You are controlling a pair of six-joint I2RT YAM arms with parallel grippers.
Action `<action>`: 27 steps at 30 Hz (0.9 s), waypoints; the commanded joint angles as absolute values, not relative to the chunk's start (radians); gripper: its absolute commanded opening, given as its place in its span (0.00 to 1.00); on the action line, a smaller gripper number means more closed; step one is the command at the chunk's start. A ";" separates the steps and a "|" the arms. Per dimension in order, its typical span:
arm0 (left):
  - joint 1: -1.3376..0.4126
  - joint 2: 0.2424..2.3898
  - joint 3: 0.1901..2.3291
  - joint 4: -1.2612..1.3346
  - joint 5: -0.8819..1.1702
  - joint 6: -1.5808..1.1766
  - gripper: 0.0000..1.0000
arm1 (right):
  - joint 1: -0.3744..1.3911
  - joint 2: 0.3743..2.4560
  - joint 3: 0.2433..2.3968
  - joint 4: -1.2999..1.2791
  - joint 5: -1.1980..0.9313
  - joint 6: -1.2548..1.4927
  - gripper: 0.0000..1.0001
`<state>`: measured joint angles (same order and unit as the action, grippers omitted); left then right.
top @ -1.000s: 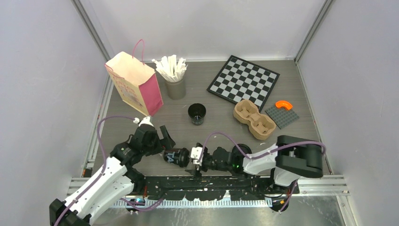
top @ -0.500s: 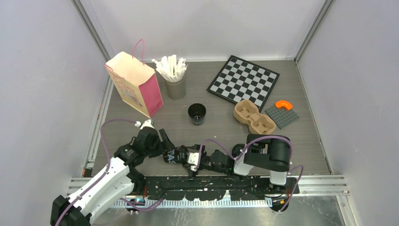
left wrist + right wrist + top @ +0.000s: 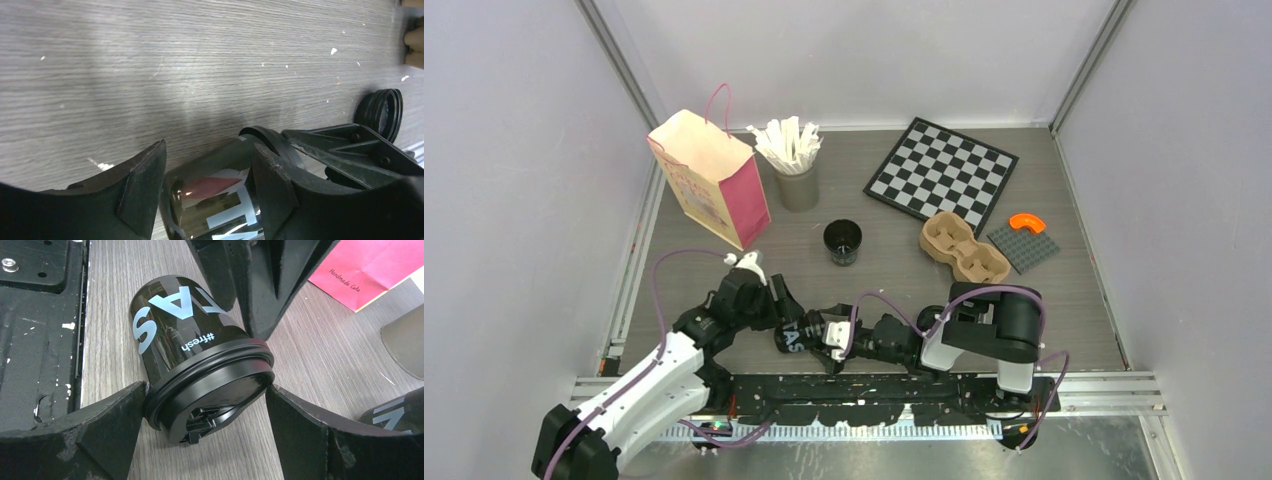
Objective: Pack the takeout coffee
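The right arm (image 3: 994,325) has folded its elbow in from 3 o'clock toward the middle, and the lidded cup (image 3: 796,334), with both sets of fingers, has stayed about where it was. That cup lies on its side on the tabletop (image 3: 884,235) at 6 o'clock, near the arm bases. The left fingers (image 3: 142,192) are part open at its body, not grasping it. The right fingers (image 3: 107,435) clench the rim of its lid (image 3: 215,390), which looks seated. So one coffee appears capped, though it is tipped over and unpacked.

An open cup (image 3: 842,241) stands upright at the centre, and what looks like a spare lid (image 3: 381,114) lies beyond the right fingers. The carrier (image 3: 964,251), at 3 o'clock of the open cup, holds nothing. The pink bag (image 3: 714,180) stands at 10 o'clock. I judge that capping the second cup, seating both in the carrier and bagging them remain.
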<state>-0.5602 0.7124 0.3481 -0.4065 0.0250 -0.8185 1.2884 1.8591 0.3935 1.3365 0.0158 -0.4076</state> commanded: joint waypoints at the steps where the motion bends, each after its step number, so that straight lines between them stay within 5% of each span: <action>1: -0.555 0.734 0.342 -0.274 0.130 -0.722 0.65 | 1.275 1.823 0.401 1.377 -0.050 -0.385 0.93; 15: -0.555 0.826 0.345 -0.155 0.268 -0.658 0.58 | 1.270 1.776 0.371 1.360 -0.004 -0.365 0.93; 27: -0.555 0.766 0.384 -0.288 0.155 -0.710 0.57 | 1.269 1.658 0.254 1.372 0.096 -0.199 0.52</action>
